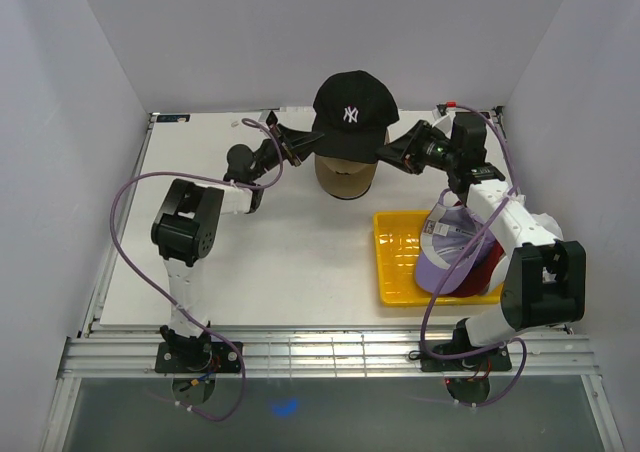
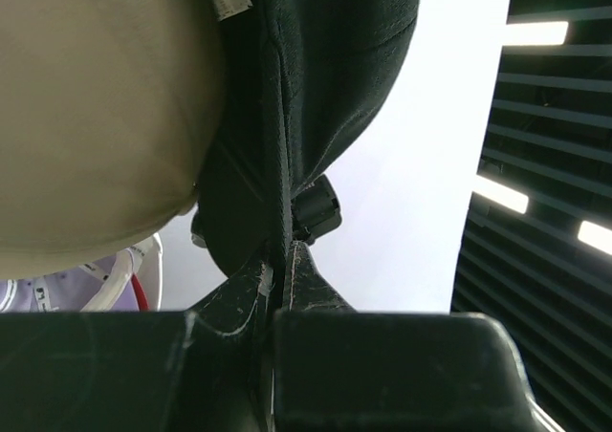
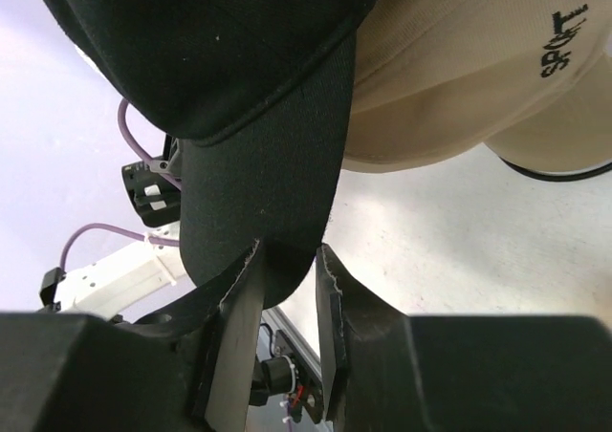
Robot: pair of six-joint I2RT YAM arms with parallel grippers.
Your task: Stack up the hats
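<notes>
Pincers: two, one at each side of the same hat.
Left pincer (image 1: 303,144): clamped narrow on the black cap (image 1: 350,107) at its edge.
Right pincer (image 1: 392,153): narrow, holding that cap's opposite edge.
Black cap: one, between the pincers, over the tan cap (image 1: 345,180).
Tan cap: one, just below both pincers, on the counter (image 1: 280,252).
Lavender cap (image 1: 448,264): one, in the yellow tray (image 1: 392,234), nearer the robot than the right pincer.
Red cap (image 1: 492,260): one, touching the lavender cap.

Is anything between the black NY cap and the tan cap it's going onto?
Nothing visible. The black NY cap sits directly over the tan cap, pinched at opposite edges by the left gripper and right gripper.
</notes>
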